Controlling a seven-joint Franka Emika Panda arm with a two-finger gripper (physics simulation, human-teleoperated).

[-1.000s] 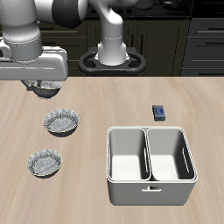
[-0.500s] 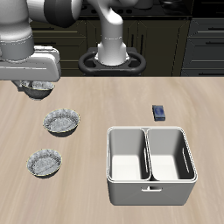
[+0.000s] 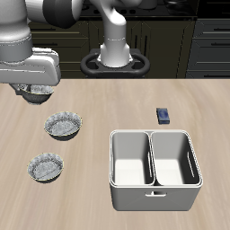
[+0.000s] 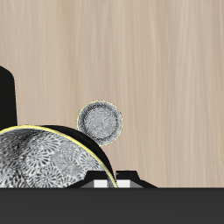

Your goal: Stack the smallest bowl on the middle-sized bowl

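My gripper (image 3: 38,87) is shut on the smallest bowl (image 3: 40,92) and holds it high above the table. In the wrist view that bowl (image 4: 44,166) fills the near field, patterned inside with a yellowish rim edge. The middle-sized bowl (image 3: 45,167), grey-patterned inside with a smooth rim, sits on the table near the front edge. A bowl far below in the wrist view (image 4: 99,121) appears to be this one. The held bowl is well above it and not touching it.
The larger bowl (image 3: 63,126) sits just behind the middle-sized one. A white two-compartment tub (image 3: 153,166) stands near the front edge. A small dark blue block (image 3: 163,114) lies behind it. The robot base (image 3: 117,54) is at the back.
The gripper with the small bowl has shifted sideways, away from the tub, over the last second. It has hardly moved in the last half second. The bowls on the table have not moved.
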